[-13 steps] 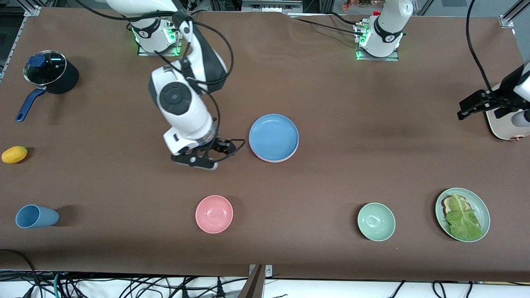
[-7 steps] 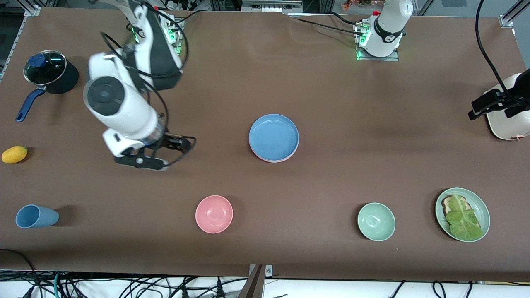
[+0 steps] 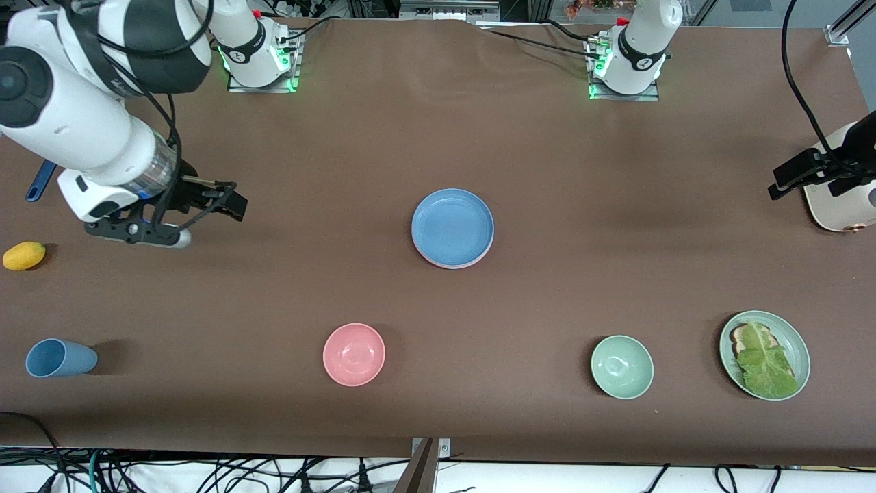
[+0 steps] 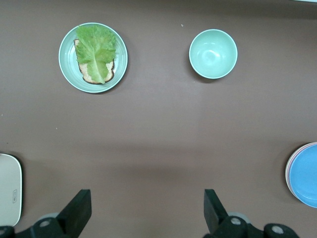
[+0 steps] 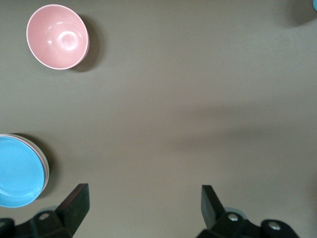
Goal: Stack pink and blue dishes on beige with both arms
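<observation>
Nearest the front camera we see a pink bowl (image 3: 354, 354) and a green bowl (image 3: 622, 366). At mid-table the blue plate (image 3: 452, 226) tops the stack, a pink plate's rim (image 3: 438, 261) showing beneath. Both arms hang wide open and empty: the right gripper (image 3: 179, 218) near a lemon (image 3: 24, 255), the left gripper (image 3: 814, 174) over the left arm's end of the table (image 3: 616, 205).

You've got a big brown matte table (image 3: 547, 157) filling nearly the whole shot, lit evenly with soft shadows. Along the near edge there's a messy tangle of black cables (image 3: 205, 472), and some metal framing (image 3: 445, 8) up top.
</observation>
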